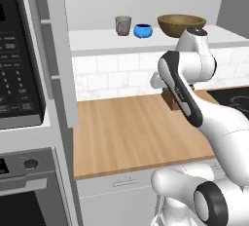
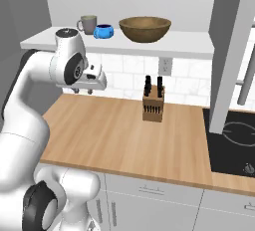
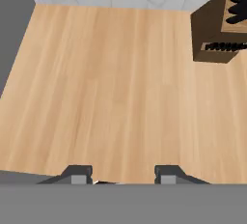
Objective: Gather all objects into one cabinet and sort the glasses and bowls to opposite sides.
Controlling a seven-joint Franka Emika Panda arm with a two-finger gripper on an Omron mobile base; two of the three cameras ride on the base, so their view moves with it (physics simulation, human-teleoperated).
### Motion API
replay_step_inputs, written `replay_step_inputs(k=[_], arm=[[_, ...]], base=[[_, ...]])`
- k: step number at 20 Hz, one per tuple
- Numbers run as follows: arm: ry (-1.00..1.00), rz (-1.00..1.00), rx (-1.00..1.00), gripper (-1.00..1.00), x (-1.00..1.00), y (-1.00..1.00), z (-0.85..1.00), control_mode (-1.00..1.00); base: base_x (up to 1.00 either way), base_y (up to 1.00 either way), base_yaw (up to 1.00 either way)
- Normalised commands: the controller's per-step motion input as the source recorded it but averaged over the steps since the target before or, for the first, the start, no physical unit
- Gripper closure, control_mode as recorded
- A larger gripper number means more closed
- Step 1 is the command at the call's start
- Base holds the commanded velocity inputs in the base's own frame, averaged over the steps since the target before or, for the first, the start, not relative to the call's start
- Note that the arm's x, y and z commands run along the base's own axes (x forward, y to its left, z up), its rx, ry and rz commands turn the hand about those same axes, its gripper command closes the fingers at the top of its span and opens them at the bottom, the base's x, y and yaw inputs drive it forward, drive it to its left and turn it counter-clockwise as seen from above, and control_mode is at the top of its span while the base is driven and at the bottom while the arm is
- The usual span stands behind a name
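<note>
Arm above the wooden counter, three pieces on the open cabinet shelf.

The counter (image 2: 109, 135) is under the gripper (image 3: 124, 172), whose jaws stand apart with nothing between them. On the white shelf (image 2: 184, 46) stand the grey mug, then the blue bowl with the wooden bowl just beside it. A knife block (image 2: 153, 106) stands near the wall.
</note>
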Motion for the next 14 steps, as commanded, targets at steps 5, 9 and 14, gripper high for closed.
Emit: replay_step_inputs(k=[5, 9, 14], arm=[[-0.22, 0.0, -0.02, -1.0, -0.19, 0.0, 0.09, -1.0], [-0.31, 0.0, -0.02, -1.0, -0.39, -0.05, 0.08, -1.0], [-0.43, 0.0, 0.0, -1.0, -0.69, -0.04, 0.07, -1.0]], base=[[0.0, 0.0, 0.0], [0.0, 0.0, 0.0], [0.0, 0.0, 0.0]])
